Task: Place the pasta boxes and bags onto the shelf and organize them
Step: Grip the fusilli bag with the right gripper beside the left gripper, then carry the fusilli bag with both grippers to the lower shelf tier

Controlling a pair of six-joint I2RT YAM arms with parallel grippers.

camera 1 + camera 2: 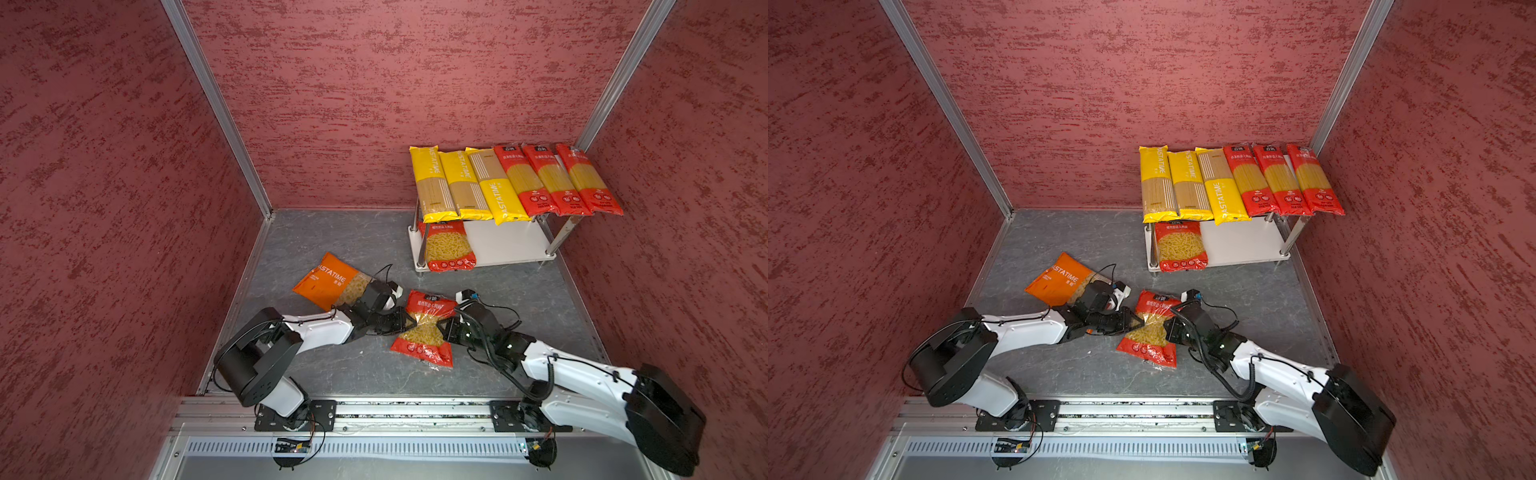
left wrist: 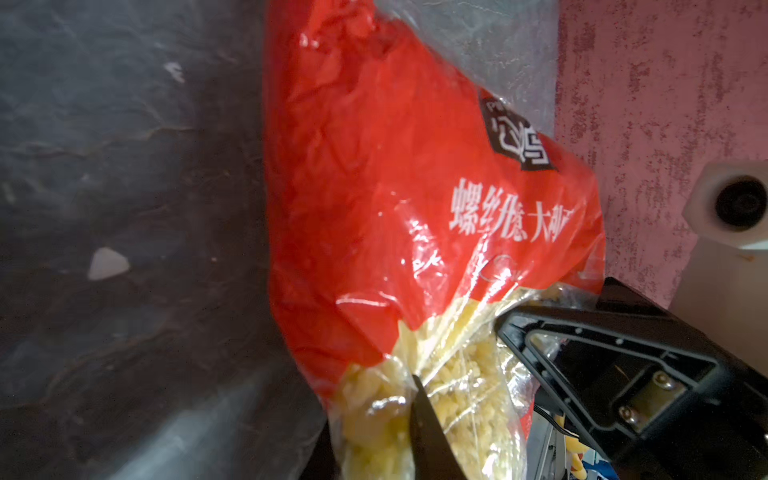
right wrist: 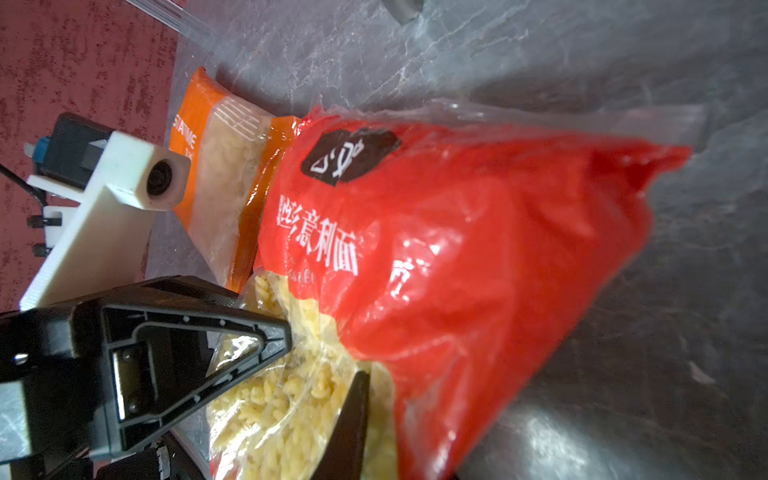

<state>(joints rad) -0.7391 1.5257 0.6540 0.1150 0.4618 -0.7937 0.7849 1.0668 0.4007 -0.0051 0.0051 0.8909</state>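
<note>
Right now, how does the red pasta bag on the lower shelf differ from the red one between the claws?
The shelf bag lies on the shelf's lower board; the floor bag is off it, on the floor. The shelf bag is flat; the floor bag is squeezed at its middle. Nothing touches the shelf bag; the left claw and right claw pinch the floor bag. Both are red with yellow pasta showing.
</note>
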